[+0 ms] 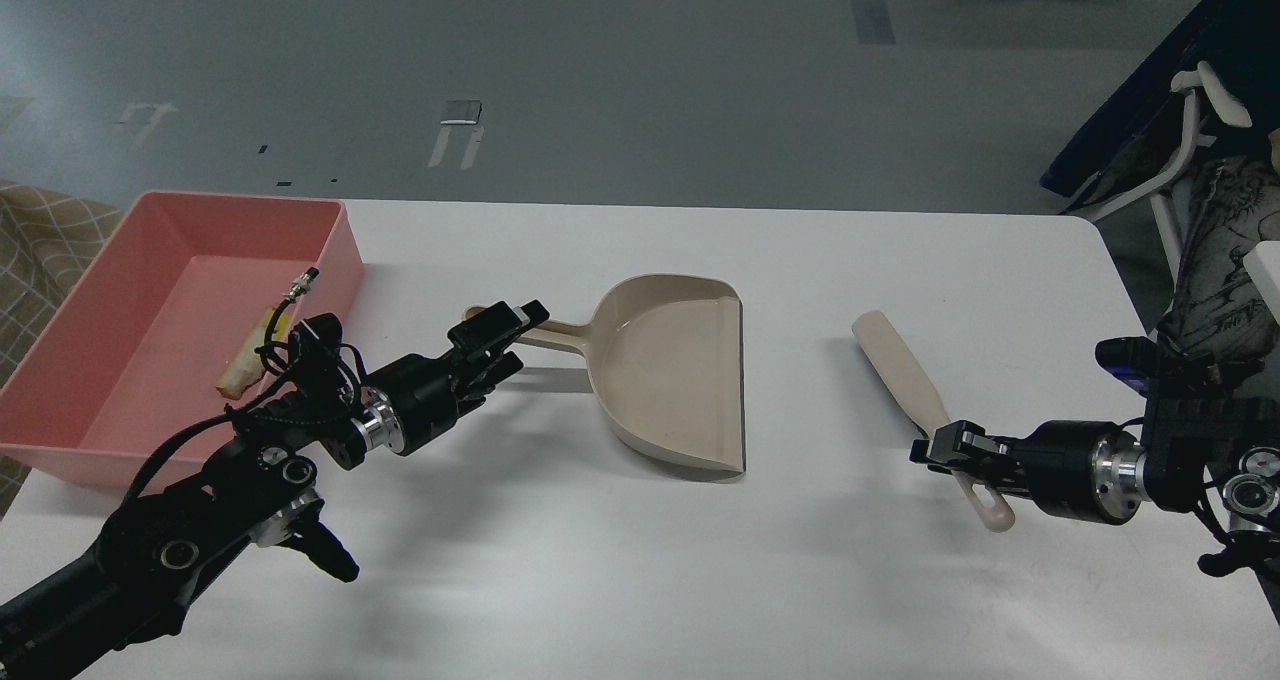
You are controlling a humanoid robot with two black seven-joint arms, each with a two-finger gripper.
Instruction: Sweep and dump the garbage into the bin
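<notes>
The pink bin stands at the table's left end. The garbage lies inside it by the right wall: a white slice with tan crust and a yellow piece, both partly hidden by my left arm's cable. My left gripper is open, its fingers at the end of the handle of the beige dustpan, which lies flat and empty at the table's middle. My right gripper is shut on the handle of a beige brush, which angles up and to the left.
The white table ends in a rounded far right corner. A chair and dark furniture stand off its right side. A checked cushion lies beyond the bin at far left.
</notes>
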